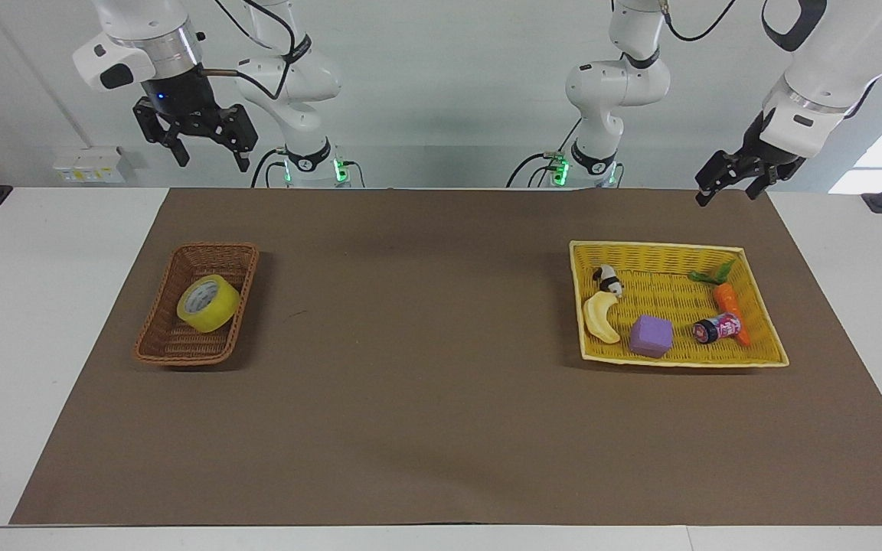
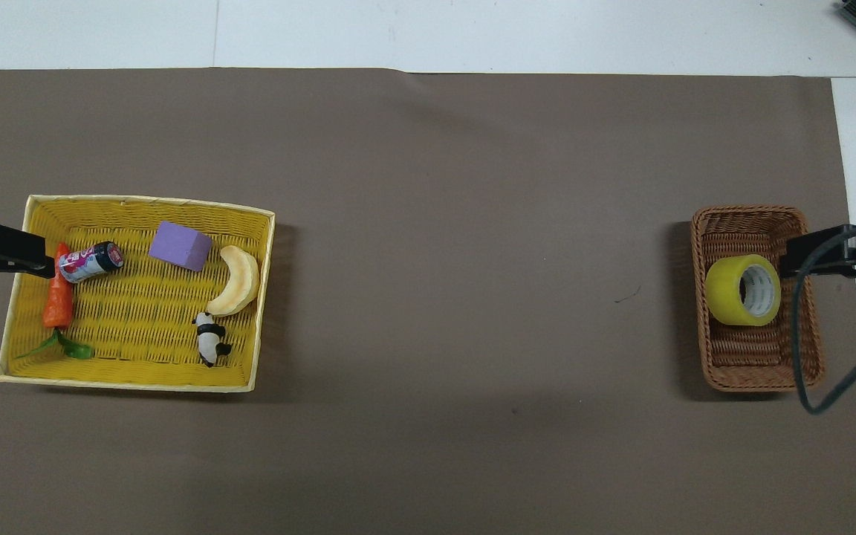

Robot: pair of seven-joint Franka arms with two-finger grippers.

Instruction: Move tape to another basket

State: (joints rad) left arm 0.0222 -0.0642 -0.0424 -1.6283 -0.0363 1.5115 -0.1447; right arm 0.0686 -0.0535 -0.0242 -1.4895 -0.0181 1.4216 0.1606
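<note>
The yellow tape roll (image 1: 208,304) lies on its side in the narrow brown wicker basket (image 1: 215,247) at the right arm's end of the table. Both also show in the overhead view, the tape (image 2: 742,290) in the basket (image 2: 747,212). My right gripper (image 1: 211,155) is open and empty, raised high over the brown basket's end of the table, well clear of the basket. My left gripper (image 1: 726,191) is open and empty. It waits in the air over the yellow basket's end of the table.
The wide yellow basket (image 2: 138,200) at the left arm's end holds a banana (image 1: 600,317), a purple cube (image 1: 651,335), a carrot (image 1: 730,301), a small can (image 1: 717,327) and a panda figure (image 1: 607,279). A brown mat (image 1: 426,367) covers the table.
</note>
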